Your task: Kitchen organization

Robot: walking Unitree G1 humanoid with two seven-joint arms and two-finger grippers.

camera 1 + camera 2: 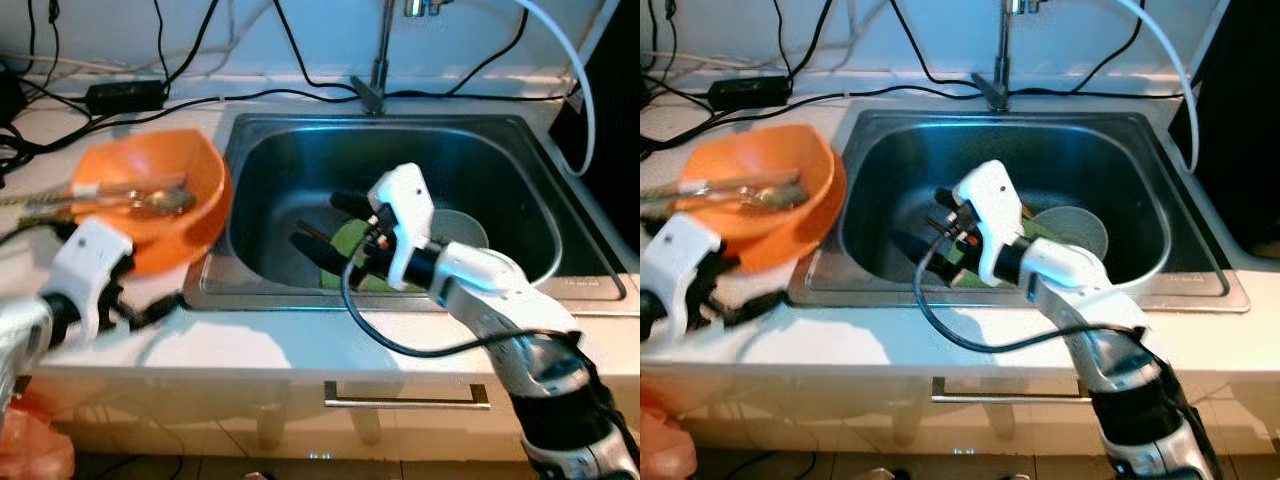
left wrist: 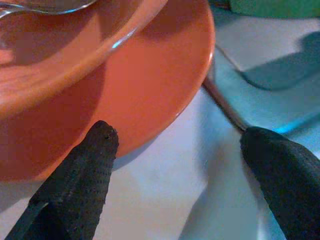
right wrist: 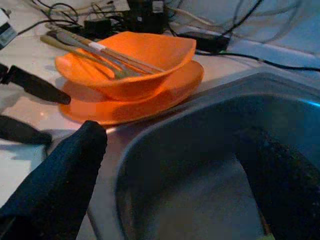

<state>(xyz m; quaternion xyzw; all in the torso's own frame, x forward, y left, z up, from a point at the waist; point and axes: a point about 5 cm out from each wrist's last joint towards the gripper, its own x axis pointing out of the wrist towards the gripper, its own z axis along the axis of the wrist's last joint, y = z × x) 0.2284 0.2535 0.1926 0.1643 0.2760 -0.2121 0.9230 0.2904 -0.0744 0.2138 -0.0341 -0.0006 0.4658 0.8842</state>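
An orange bowl [image 1: 150, 180] holding spoons and chopsticks [image 1: 130, 198] sits on an orange plate [image 1: 195, 250] on the counter left of the sink [image 1: 500, 140]. My left gripper [image 2: 180, 135] is open low at the plate's near edge, one finger [image 2: 95, 165] over the rim and the other finger [image 2: 285, 175] beside it. My right gripper [image 1: 318, 220] is held open above the sink basin, nothing between its fingers, pointing toward the bowl [image 3: 130, 60]. Beneath it lie a green item [image 1: 345, 242] and a grey round dish [image 1: 462, 230].
The faucet [image 1: 378, 60] stands behind the sink. Black cables and a power adapter [image 1: 125, 95] lie on the back of the white counter [image 1: 250, 345]. A white hose [image 1: 585, 70] hangs at the right. A drawer handle [image 1: 405, 398] is below the counter edge.
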